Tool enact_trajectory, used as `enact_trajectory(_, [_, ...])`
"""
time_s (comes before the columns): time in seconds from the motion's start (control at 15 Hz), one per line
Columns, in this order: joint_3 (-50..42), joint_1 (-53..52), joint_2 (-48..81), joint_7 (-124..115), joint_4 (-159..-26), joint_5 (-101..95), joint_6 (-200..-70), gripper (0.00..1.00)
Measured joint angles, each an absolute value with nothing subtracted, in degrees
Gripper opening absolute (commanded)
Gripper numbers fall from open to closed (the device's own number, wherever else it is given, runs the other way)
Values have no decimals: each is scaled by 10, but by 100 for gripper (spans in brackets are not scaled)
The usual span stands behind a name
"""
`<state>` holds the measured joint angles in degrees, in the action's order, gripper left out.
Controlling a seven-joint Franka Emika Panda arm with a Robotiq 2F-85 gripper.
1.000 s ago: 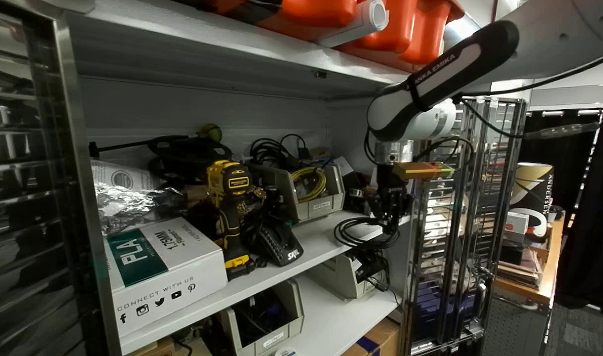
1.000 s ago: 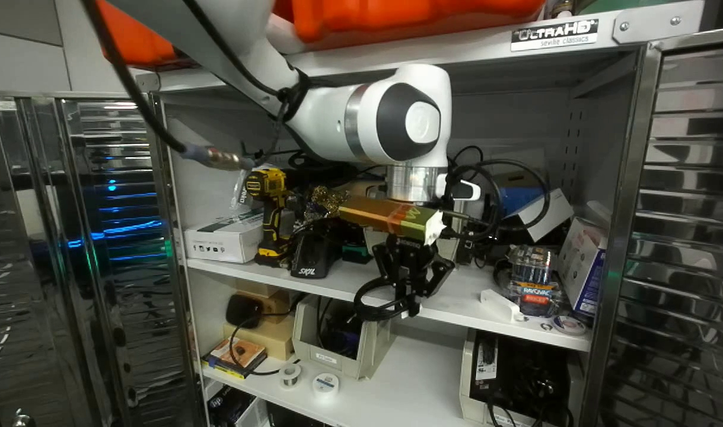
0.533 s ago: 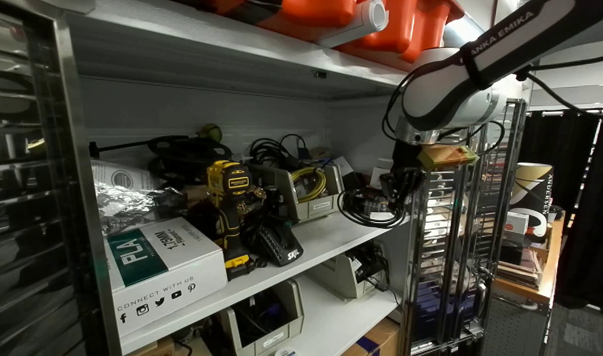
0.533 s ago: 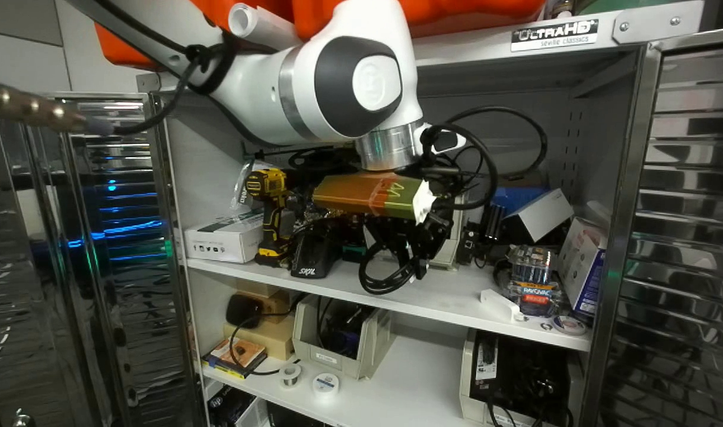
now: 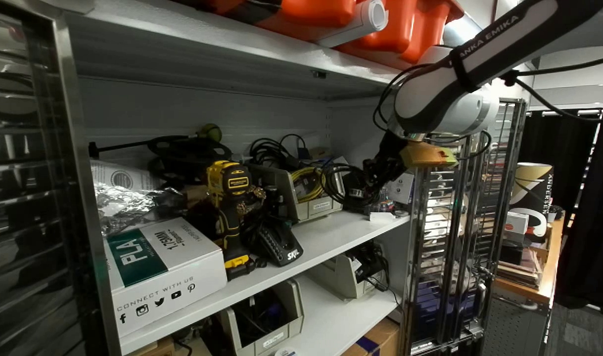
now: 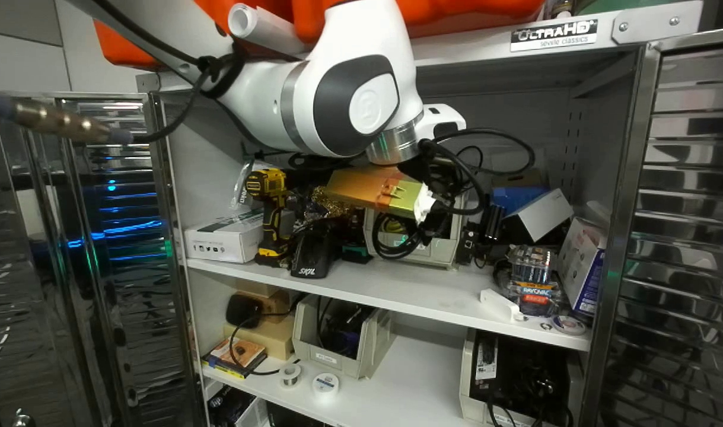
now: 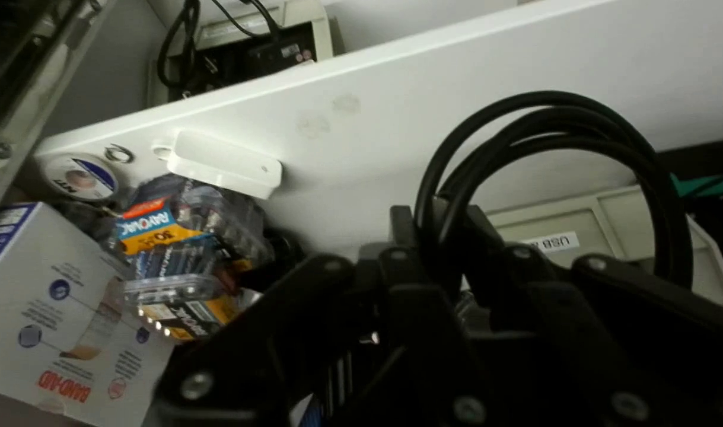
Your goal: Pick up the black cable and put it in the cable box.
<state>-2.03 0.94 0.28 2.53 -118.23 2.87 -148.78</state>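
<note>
My gripper (image 5: 371, 172) is shut on a coiled black cable (image 5: 332, 193), whose loops stick out past the fingertips. In the wrist view the fingers (image 7: 437, 222) pinch the strands, and the loop of cable (image 7: 663, 196) arches to the right. A grey bin (image 5: 321, 209) with a label reading "USB" and a yellow cable inside stands on the upper shelf. The held loops hang in front of this bin (image 6: 444, 254) in an exterior view, above the shelf. In that view the gripper (image 6: 435, 225) is partly hidden by the orange-green block on the wrist.
A yellow drill (image 5: 228, 212), SKIL charger (image 5: 280, 242) and white PLA box (image 5: 182, 267) stand beside the bin. Battery packs (image 6: 533, 284) and a white holder (image 6: 500, 305) lie at the other end. Grey bins (image 6: 331, 359) stand on the lower shelf. The shelf above hangs over the arm.
My gripper has risen with the cable, moved in over the upper shelf and tilted towards the labelled bin. The cable loops moved from the shelf's front edge to in front of that bin.
</note>
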Motion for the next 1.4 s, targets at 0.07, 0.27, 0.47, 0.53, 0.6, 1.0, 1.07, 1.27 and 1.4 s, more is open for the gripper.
enact_trajectory(0.07, [-16,7,16,29,-1164,52,-1493,14])
enact_trajectory(0.27, [-1,4,60,30,-1092,98,-1506,13])
enact_trajectory(0.47, [6,4,97,25,-1062,125,-1553,13])
enact_trajectory(0.53, [7,4,108,21,-1053,126,-1560,13])
enact_trajectory(0.6, [8,4,120,17,-1043,126,-1564,14])
enact_trajectory(1.0, [26,6,192,11,-976,132,-1572,14])
enact_trajectory(1.07, [30,7,199,11,-971,134,-1576,11])
enact_trajectory(1.27, [36,6,215,11,-958,134,-1583,56])
enact_trajectory(1.4, [37,6,217,12,-957,133,-1584,72])
